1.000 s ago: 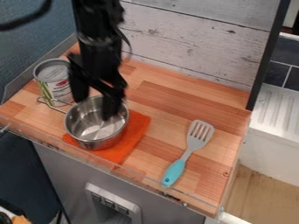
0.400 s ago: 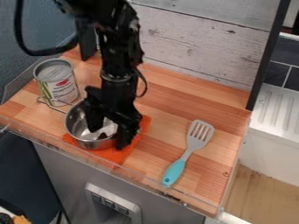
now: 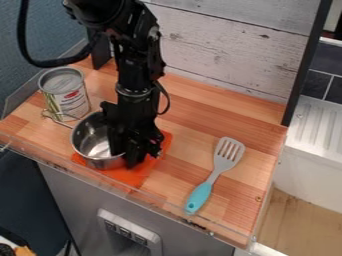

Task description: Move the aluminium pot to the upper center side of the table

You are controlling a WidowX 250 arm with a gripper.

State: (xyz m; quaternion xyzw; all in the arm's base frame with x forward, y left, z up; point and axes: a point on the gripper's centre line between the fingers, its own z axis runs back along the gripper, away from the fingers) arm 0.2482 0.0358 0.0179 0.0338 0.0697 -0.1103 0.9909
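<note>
Closing inward, the black two-finger claw has drawn its fingers together, and the round, shiny silver metal pot has shifted slightly left. The claw grasps the pot's wall nearest it, over the flat orange cloth. Left of and beyond the claw, the pot's wire handle reaches beside the labelled metal can. Light wooden bench stretches from the claw back to the whitewashed plank wall; rightward lies the turquoise-handled grey slotted spatula, well apart.

Shiny metal pot, glossy plastic spatula handle, smooth wood tabletop
</note>
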